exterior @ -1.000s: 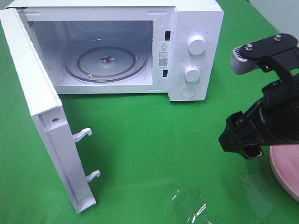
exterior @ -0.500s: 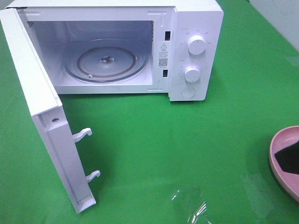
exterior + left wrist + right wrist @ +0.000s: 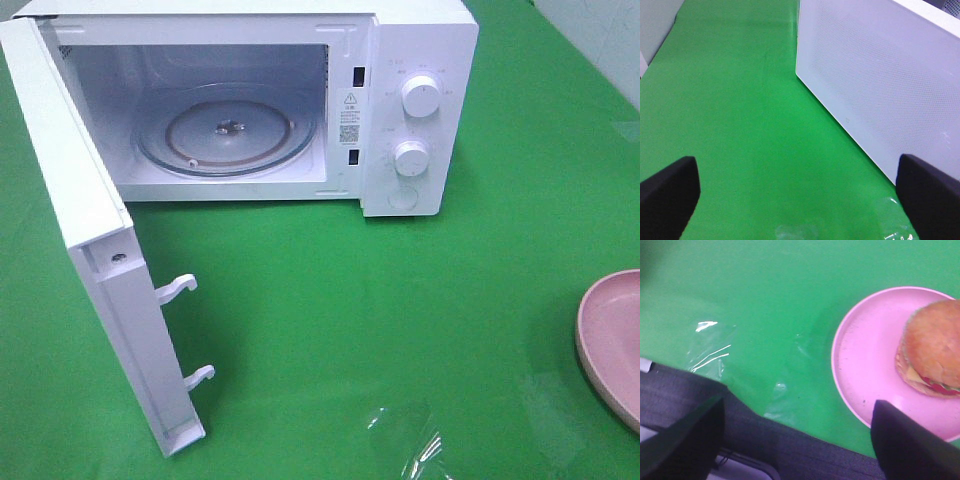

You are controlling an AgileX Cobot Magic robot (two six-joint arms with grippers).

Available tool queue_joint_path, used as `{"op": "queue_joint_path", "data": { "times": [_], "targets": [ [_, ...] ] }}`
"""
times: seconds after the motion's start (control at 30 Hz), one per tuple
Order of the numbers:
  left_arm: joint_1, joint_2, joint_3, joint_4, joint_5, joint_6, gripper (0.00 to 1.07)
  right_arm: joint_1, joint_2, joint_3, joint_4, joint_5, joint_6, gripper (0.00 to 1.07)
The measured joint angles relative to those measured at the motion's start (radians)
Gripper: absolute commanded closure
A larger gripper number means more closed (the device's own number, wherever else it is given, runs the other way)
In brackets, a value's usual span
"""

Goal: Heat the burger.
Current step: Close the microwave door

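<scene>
**Desk:** How far along is the job?

**Photographer:** Early. The microwave (image 3: 240, 105) stands on the green tabletop (image 3: 400, 320) with its door (image 3: 95, 260) swung wide and the glass turntable (image 3: 228, 130) bare. Opening is done; judging by that, loading, shutting the door and turning a dial (image 3: 420, 97) all remain.

**Desk:** Where is the burger?

**Photographer:** On the pink plate (image 3: 865, 385), seen from the right wrist camera. The burger (image 3: 932, 347) sits off-centre, toward one side of the plate. In the high view only an edge of the plate shows at the right border, well apart from the microwave; the burger itself is out of that view.

**Desk:** Which way does it point?

**Photographer:** It stands upright, bun dome up, cheese and filling showing at its lower edge. Being round, it has no real long axis across the plate; the stack's axis runs vertical.

**Desk:** And the arms?

**Photographer:** Neither appears in the high view. The right gripper (image 3: 797, 435) hangs near the plate with jaws spread, holding nothing and clear of the burger. The left gripper (image 3: 800, 192) is spread as wide, empty, above the cloth beside the door's outer face.
</scene>
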Motion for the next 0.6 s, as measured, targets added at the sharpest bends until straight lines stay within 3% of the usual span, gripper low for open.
{"op": "queue_joint_path", "data": {
  "times": [0.4, 0.6],
  "targets": [
    [0.0, 0.0, 0.0, 0.0, 0.0, 0.0, 0.08, -0.302, -0.334, 0.064, 0.033, -0.018, -0.001, 0.31],
    [0.0, 0.0, 0.0, 0.0, 0.0, 0.0, 0.08, -0.375, -0.414, 0.064, 0.063, -0.049, -0.026, 0.31]
  ]
}}
